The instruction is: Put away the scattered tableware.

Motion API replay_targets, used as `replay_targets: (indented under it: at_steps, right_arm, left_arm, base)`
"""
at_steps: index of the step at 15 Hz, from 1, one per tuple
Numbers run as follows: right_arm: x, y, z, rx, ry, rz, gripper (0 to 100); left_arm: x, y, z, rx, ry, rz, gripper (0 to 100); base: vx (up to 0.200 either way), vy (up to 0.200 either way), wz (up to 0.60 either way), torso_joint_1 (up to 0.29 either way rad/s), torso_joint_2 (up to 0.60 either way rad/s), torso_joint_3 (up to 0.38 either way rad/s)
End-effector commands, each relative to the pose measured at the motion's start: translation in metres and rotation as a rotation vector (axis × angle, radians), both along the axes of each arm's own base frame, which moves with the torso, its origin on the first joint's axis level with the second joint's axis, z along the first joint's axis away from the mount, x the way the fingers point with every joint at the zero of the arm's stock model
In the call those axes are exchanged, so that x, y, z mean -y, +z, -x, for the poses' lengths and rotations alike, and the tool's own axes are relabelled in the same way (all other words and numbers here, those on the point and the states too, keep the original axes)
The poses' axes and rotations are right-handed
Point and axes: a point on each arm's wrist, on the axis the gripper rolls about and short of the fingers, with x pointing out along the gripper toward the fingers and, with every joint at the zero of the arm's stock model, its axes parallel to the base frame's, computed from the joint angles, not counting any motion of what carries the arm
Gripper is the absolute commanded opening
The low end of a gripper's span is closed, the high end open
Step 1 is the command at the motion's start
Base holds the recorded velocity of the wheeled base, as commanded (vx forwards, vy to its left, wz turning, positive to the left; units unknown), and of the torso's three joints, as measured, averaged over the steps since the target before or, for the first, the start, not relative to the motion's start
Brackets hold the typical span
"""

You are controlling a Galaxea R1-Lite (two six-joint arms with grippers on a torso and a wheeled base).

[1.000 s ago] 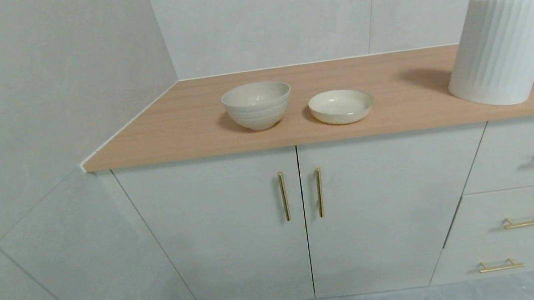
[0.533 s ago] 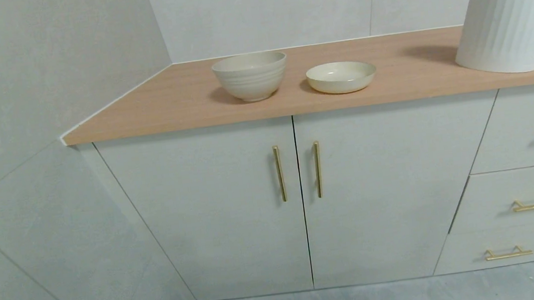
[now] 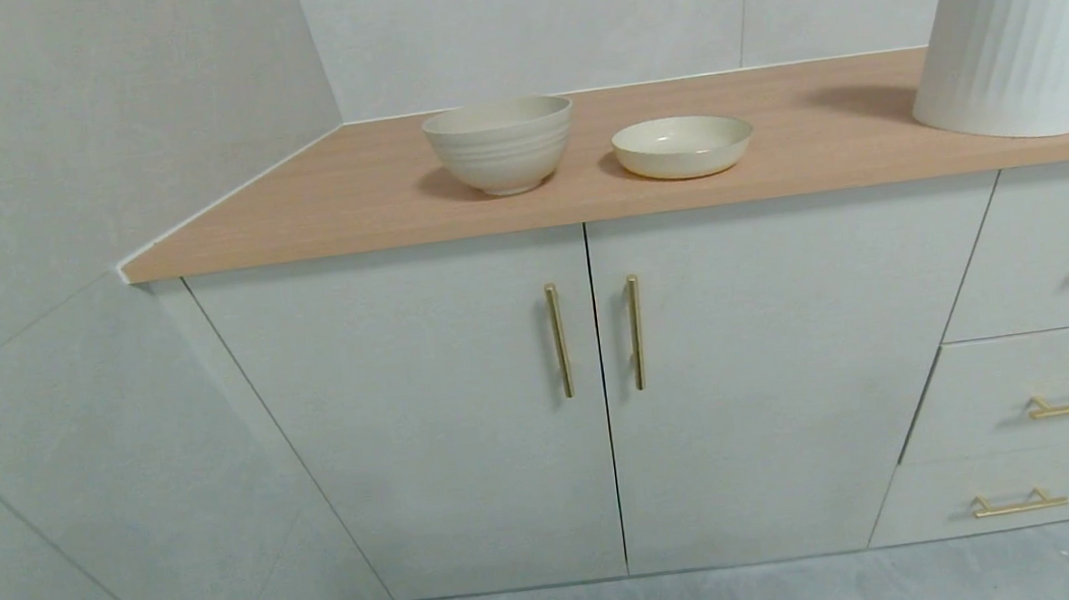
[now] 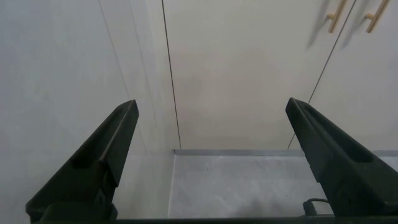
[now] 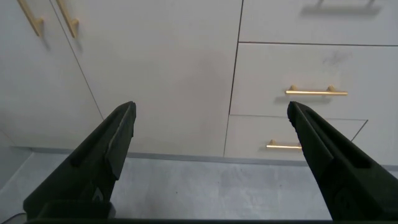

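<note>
Cream deep bowl (image 3: 500, 146) upright on wooden counter (image 3: 333, 212), near front edge. Shallow dish (image 3: 683, 145) just right of bowl, not touching. Ribbed white canister (image 3: 1015, 14) well right of bowl. Below bowl, fingers spread wide and empty: left end effector (image 4: 211, 109) facing cabinet door (image 4: 249, 68), right end effector (image 5: 211, 109) facing drawers (image 5: 317, 74).

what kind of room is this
Most likely a home kitchen: a wooden countertop carries a bowl and a shallow dish. Below it are pale cupboard doors and drawers with gold handles, and the walls are tiled.
</note>
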Motion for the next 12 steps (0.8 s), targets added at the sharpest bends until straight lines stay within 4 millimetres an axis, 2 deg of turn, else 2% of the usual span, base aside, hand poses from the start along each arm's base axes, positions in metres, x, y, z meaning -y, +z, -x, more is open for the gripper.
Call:
replay_targets:
  at_steps: [1, 2, 8, 9, 10, 12]
  right_arm:
    - [0.0, 0.0, 0.0, -0.001, 0.0, 0.001, 100]
    - [0.0, 0.0, 0.0, -0.001, 0.0, 0.001, 100]
    - [0.0, 0.0, 0.0, 0.001, 0.002, 0.008, 100]
    - [0.0, 0.007, 0.002, 0.032, 0.009, 0.008, 100]
    - [-0.001, 0.037, 0.009, 0.112, 0.071, -0.007, 100]
    - [-0.002, 0.058, 0.002, 0.013, 0.197, -0.024, 100]
  left_arm:
    - [0.0, 0.0, 0.0, 0.0, 0.001, 0.0, 100]
    - [0.0, 0.0, 0.0, 0.0, 0.001, -0.001, 100]
    - [0.0, 0.0, 0.0, 0.0, 0.001, -0.001, 100]
    - [0.0, 0.0, 0.0, 0.0, 0.001, -0.001, 100]
    - [0.0, 0.0, 0.0, 0.0, 0.001, -0.001, 100]
    - [0.0, 0.0, 0.0, 0.0, 0.001, -0.003, 100]
  base:
    - [0.2, 0.0, 0.0, -0.002, 0.0, 0.002]
    - [0.2, 0.0, 0.0, -0.012, 0.0, 0.017]
    - [0.0, 0.0, 0.0, 0.0, 0.0, 0.0]
    - [0.0, 0.0, 0.0, 0.0, 0.0, 0.0]
    - [0.0, 0.0, 0.0, 0.0, 0.0, 0.0]
    - [0.0, 0.0, 0.0, 0.0, 0.0, 0.0]
